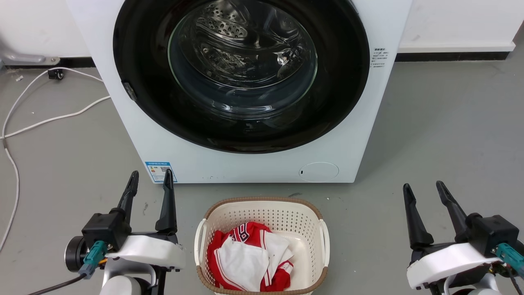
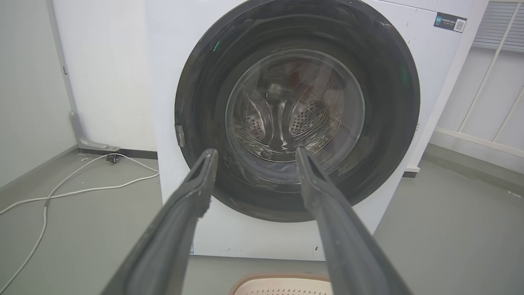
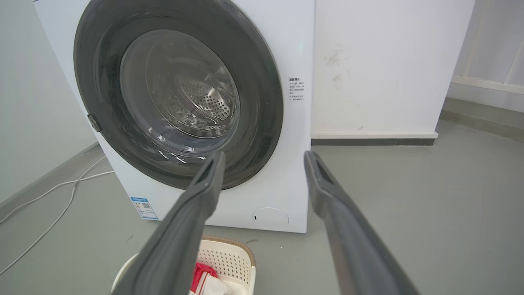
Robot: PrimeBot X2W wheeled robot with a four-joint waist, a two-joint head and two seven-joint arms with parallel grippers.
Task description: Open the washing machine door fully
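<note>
The white washing machine [image 1: 254, 168] stands straight ahead on the floor. Its round glossy black door [image 1: 139, 61] lies flush against the front, with the steel drum visible through the glass bowl. A small latch tab [image 1: 130, 91] sits on the door's left rim. The door also appears in the left wrist view [image 2: 393, 98] and the right wrist view [image 3: 262, 98]. My left gripper [image 1: 150, 180] hovers open, low at the left, short of the machine. My right gripper [image 1: 423, 188] is open at the lower right. Nothing is between either pair of fingers.
A cream perforated laundry basket [image 1: 262, 207] with red and white clothes [image 1: 245, 256] sits on the floor between my arms, just before the machine. White cables [image 1: 49, 119] trail across the grey floor at the left. A white wall [image 3: 380, 65] runs behind.
</note>
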